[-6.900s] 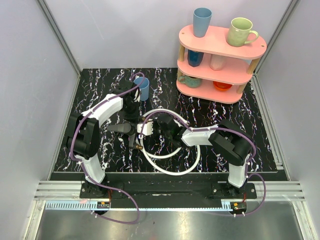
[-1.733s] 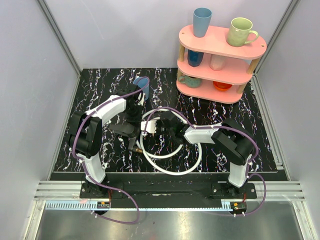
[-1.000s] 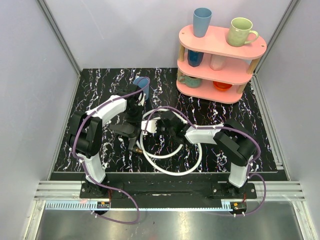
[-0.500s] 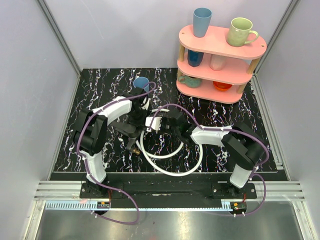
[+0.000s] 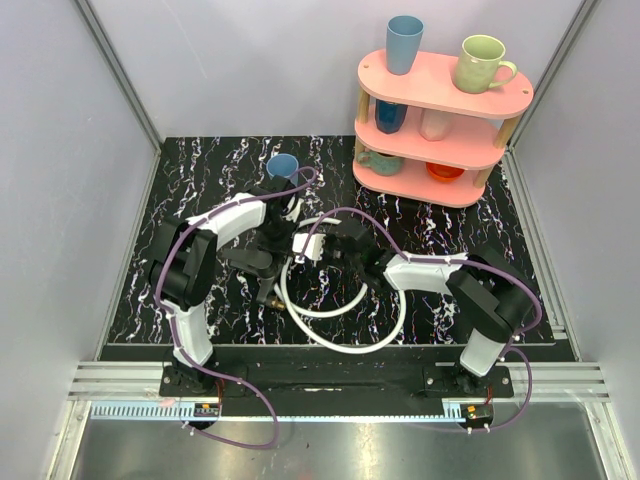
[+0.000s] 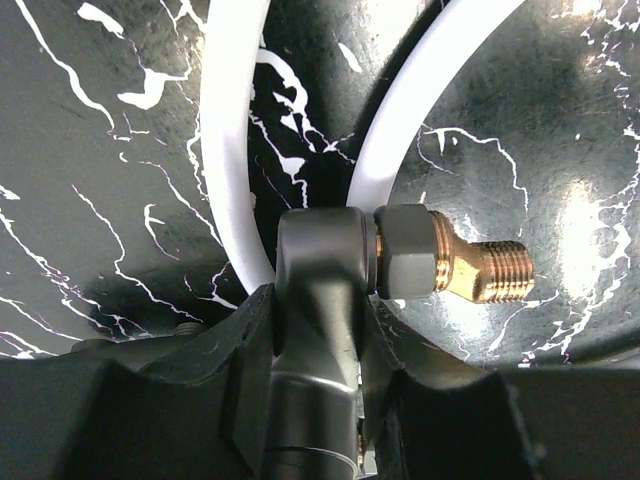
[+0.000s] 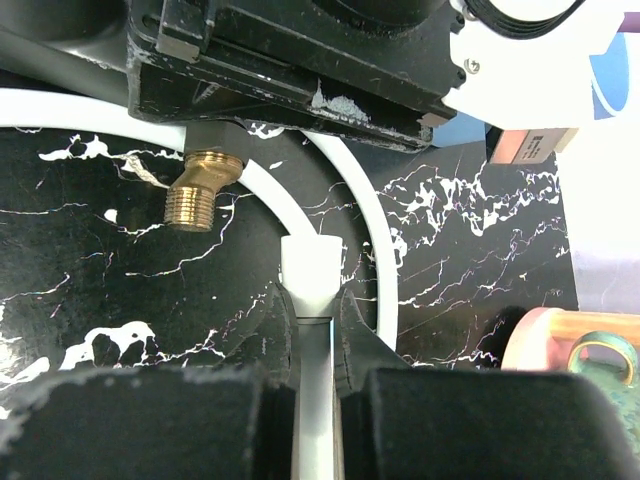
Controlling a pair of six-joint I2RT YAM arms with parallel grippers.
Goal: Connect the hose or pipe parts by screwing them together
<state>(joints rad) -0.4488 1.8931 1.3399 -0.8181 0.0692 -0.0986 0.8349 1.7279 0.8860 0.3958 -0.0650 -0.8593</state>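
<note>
White-shelled, black-jointed left arm [image 5: 228,215] and right arm [image 5: 420,272] trail purple cables [image 5: 345,211].

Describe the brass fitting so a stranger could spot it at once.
Start at the black marbled table, then the white hose loops near the arms' bases. At the left end effector, a dark grey metal pipe part ends in the brass fitting: a bent, threaded, gold-coloured tip, unlike the white tubing around it.

Top external view: fixed high behind the arm bases [image 5: 190,378], looking steeply down over the black white-veined worktop [image 5: 200,180]. Left wrist view: very close, facing down along the left jaws. Right wrist view: close, along the right jaws toward the left jaws. Both share the brass threaded elbow fitting [image 6: 475,272] and white flexible hose [image 6: 225,150].
</note>
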